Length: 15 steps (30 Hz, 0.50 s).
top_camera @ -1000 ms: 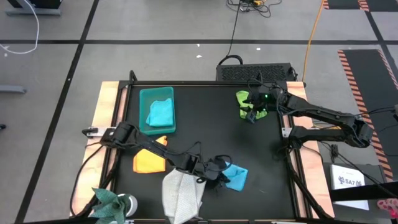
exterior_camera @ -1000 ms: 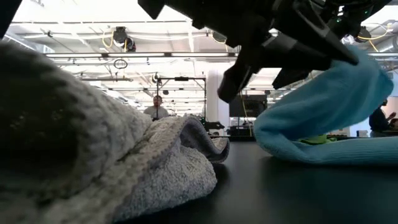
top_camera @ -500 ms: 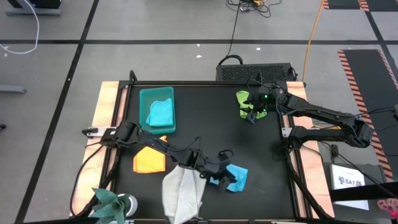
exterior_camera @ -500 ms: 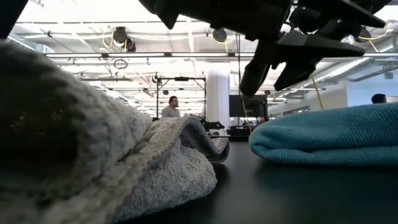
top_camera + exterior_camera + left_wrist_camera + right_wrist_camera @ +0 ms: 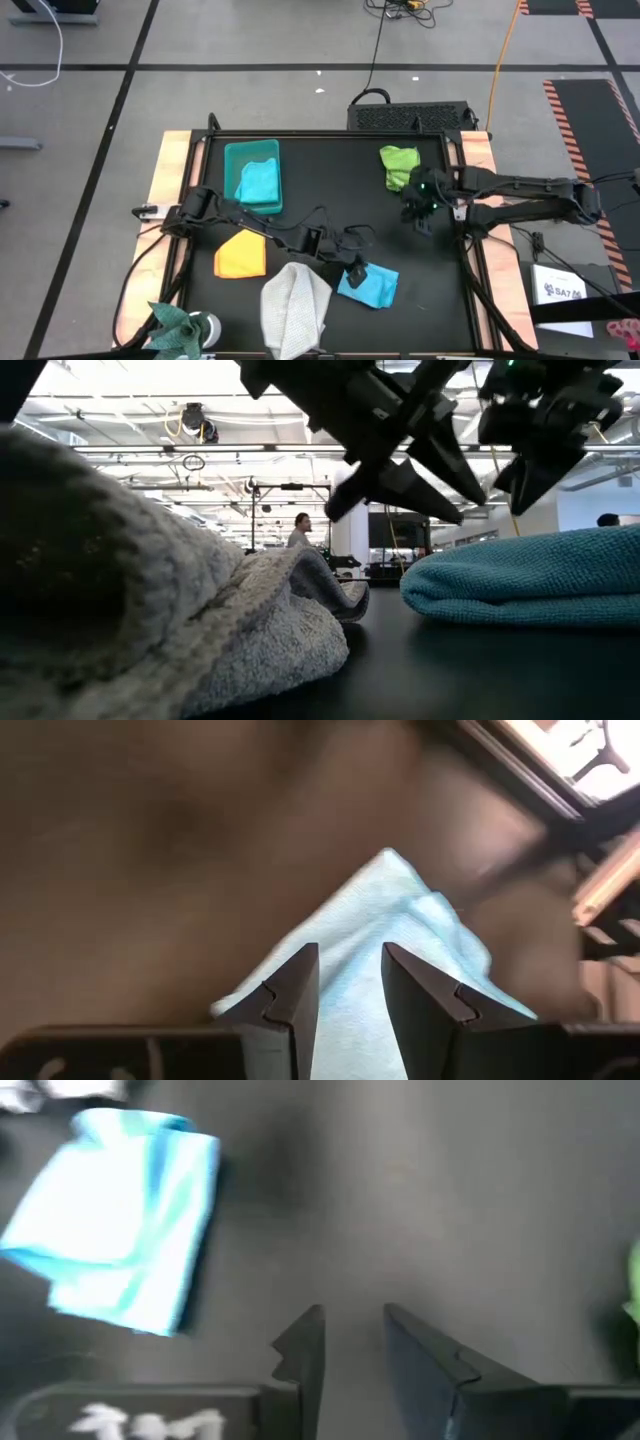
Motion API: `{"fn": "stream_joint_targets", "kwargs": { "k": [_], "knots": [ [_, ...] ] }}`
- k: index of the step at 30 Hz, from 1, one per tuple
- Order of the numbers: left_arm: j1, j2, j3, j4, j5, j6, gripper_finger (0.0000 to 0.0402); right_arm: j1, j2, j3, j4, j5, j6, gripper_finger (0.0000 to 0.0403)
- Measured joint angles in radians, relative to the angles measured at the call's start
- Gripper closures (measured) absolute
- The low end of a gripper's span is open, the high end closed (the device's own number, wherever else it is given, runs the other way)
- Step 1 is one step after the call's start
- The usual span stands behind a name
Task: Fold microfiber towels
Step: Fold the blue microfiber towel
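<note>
Centrally, black table top (image 5: pixel 330 190) carries folded light blue microfiber towel (image 5: pixel 368 285), front middle. Left gripper (image 5: pixel 352 262) hovers just above it, fingers narrowly apart, empty. Right gripper (image 5: pixel 420 212), fingers narrowly apart, empty, near crumpled lime green towel (image 5: pixel 399 163).

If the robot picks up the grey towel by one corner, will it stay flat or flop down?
It would probably flop. The grey towel lies in soft rumpled folds, bulging and curling in the low view, so it looks limp rather than stiff. It is likely light too, since it is only cloth. Its fuzzy knit surface should give a tool decent grip, so it seems unlikely to slip.
</note>
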Motion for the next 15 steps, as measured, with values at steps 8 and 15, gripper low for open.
{"fn": "stream_joint_targets", "kwargs": {
  "k": [8, 15],
  "knots": [
    [0.028, -0.107, 0.000, -0.165, -0.139, 0.066, 0.0289, 0.283, 0.062, -0.051, 0.148, -0.029, 0.251, 0.0363],
    [0.058, -0.184, 0.000, -0.227, -0.182, 0.113, 0.0289, 0.448, 0.199, -0.177, 0.488, -0.024, 0.388, 0.0398]
  ]
}}
